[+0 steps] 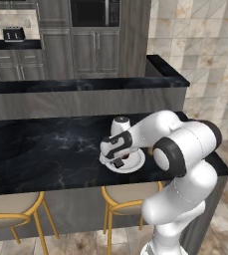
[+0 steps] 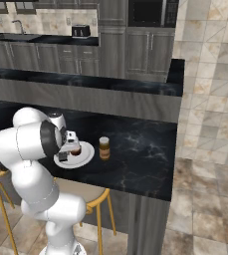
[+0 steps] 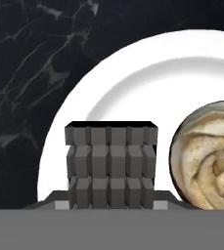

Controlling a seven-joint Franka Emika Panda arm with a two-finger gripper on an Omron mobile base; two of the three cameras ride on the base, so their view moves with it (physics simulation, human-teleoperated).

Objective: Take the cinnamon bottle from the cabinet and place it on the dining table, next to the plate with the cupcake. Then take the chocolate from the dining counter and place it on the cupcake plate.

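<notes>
The chocolate [image 3: 111, 166], a dark ridged block, is held in my gripper [image 1: 118, 159], which is shut on it. It hangs low over the near-left part of the white cupcake plate [image 3: 133, 68]; I cannot tell whether it touches the plate. The swirled, frosted cupcake [image 3: 206, 161] stands on the same plate, close beside the block. In the right base view the chocolate [image 2: 62, 157] is at the plate's [image 2: 85, 155] left edge, with the cupcake [image 2: 75, 149] behind it. The cinnamon bottle [image 2: 104, 148], brown with a pale lid, stands upright on the black counter just right of the plate.
The black marble dining counter [image 1: 46, 149] runs left, with a raised ledge [image 1: 85, 85] behind it. Its right end [image 2: 170, 164] drops off well to the right of the bottle. Gold-legged stools [image 1: 125, 199] stand under the front edge. Dark cabinets and a toaster [image 2: 80, 31] lie far behind.
</notes>
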